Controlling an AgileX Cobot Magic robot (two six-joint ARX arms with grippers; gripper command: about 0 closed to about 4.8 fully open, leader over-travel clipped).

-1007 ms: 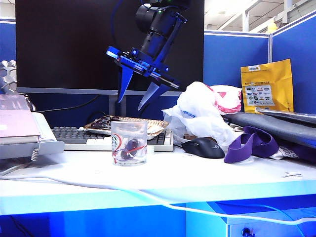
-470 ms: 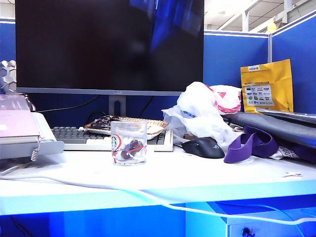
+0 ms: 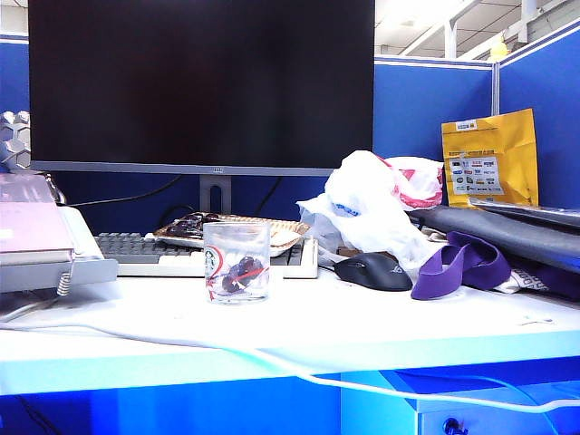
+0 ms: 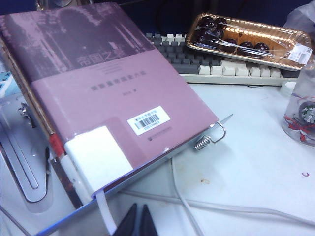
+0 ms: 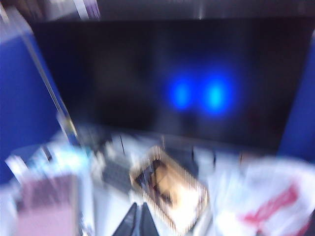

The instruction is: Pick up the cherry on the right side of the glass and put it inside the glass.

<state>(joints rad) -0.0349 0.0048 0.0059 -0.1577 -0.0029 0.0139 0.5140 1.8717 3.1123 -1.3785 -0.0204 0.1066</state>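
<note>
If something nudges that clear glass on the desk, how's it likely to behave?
The glass is short and wide, standing upright on the flat white desk, so it would probably slide rather than tip. Its smooth clear wall looks slippery to grip. The cherry inside is round and would likely roll about.

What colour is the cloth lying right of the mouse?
Purple cloth, beside the black mouse; clearest in the exterior view.

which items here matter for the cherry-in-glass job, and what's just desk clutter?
Job:
- glass, dark cherry inside it
- right gripper, fingers shut, empty, out of the exterior view
- left gripper, shut, over the desk by the book

Clutter:
- mouse
- keyboard
- food tray
- monitor
- plastic bag
- purple cloth
</note>
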